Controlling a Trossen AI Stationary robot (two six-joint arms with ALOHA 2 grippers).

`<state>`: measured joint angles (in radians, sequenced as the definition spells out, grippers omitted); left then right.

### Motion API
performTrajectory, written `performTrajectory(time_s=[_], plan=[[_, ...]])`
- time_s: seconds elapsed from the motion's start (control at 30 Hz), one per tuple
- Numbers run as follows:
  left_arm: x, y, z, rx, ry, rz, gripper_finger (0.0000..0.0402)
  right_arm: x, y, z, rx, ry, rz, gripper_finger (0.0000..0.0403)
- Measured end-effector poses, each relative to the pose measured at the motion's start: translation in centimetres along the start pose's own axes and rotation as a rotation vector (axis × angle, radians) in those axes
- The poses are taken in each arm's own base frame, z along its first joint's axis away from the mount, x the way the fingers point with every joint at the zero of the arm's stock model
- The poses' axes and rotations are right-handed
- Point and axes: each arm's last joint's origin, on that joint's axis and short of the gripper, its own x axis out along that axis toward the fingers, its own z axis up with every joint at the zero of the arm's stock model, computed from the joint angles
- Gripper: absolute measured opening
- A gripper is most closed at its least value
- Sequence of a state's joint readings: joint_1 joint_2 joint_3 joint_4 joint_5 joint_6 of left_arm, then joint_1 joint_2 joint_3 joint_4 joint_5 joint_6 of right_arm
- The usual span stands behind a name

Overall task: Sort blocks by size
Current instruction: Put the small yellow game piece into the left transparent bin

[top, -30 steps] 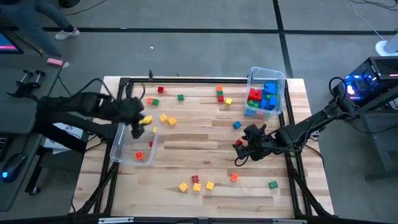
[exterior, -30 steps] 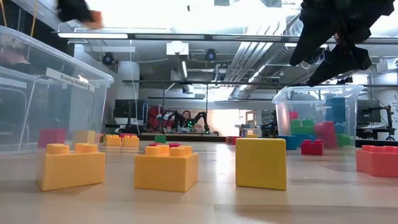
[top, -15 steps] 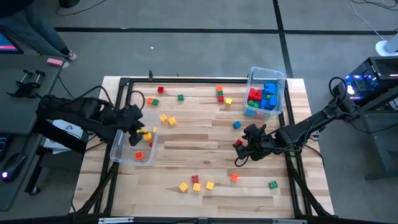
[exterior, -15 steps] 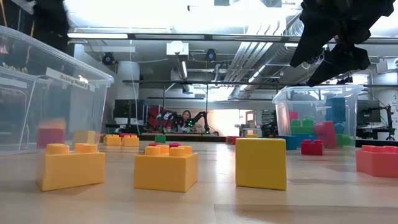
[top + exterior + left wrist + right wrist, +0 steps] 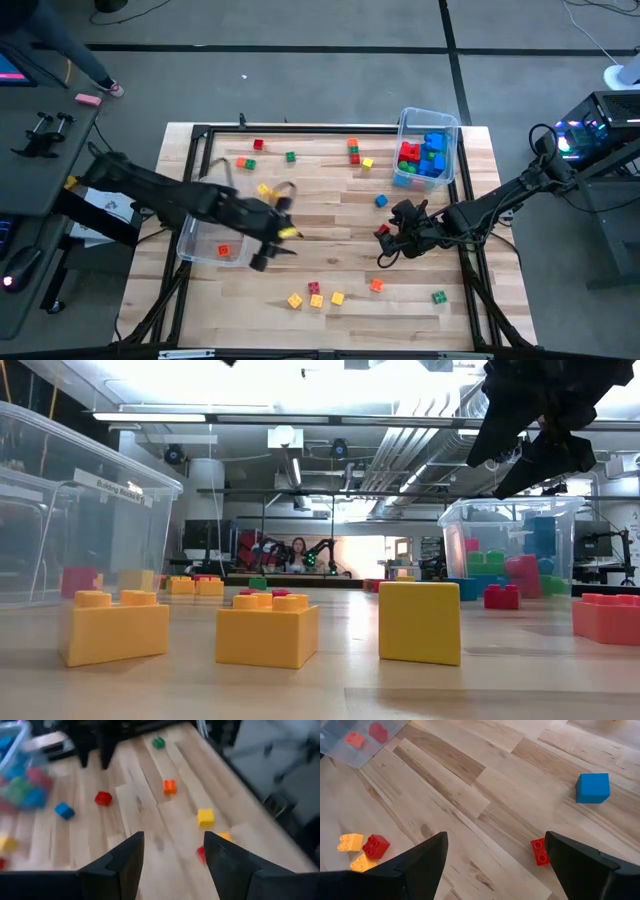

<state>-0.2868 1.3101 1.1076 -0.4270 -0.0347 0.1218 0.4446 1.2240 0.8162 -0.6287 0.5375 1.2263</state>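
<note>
Small blocks lie scattered on the wooden table: yellow ones (image 5: 270,192), a blue cube (image 5: 381,200), a red one (image 5: 381,230), and a yellow and red cluster (image 5: 315,295) near the front edge. My left gripper (image 5: 287,240) hovers over the table's middle, just right of the left clear bin (image 5: 205,245). Its fingers are open (image 5: 172,855) with nothing between them. My right gripper (image 5: 392,240) hangs open (image 5: 495,840) above the red block (image 5: 538,851).
A clear bin (image 5: 445,128) at the far right holds red, blue and green blocks. The left bin holds a red-orange block (image 5: 223,250). More blocks lie along the far edge (image 5: 290,156), and an orange one (image 5: 376,285) and a green one (image 5: 438,296) lie near the front right.
My left gripper has swung from above the left bin's far end toward the table's middle and near edge. It sank a little and rolled as it went. In the low view a block inside the left bin blurred half a second ago. My right arm has kept still.
</note>
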Motion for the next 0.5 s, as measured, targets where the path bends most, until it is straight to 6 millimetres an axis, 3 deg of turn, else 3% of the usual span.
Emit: performTrajectory(time_s=[0.13,0.23,0.37,0.5], plan=[[3.6,-0.1,1.3,0.181,0.069,-0.018,0.0193,0.0,0.0,0.0,0.000,0.015,0.006,0.0328],[5.9,-0.1,2.3,0.219,0.091,-0.024,0.0193,0.0,0.0,-0.1,0.000,0.025,0.009,0.0328],[8.3,-0.4,1.7,0.022,0.236,-0.106,0.0193,0.0,0.0,-0.1,-0.004,0.039,0.013,0.0328],[8.6,-1.7,0.3,-0.206,0.414,-0.229,0.0193,0.0,0.0,-0.1,-0.016,0.039,0.013,0.0328]])
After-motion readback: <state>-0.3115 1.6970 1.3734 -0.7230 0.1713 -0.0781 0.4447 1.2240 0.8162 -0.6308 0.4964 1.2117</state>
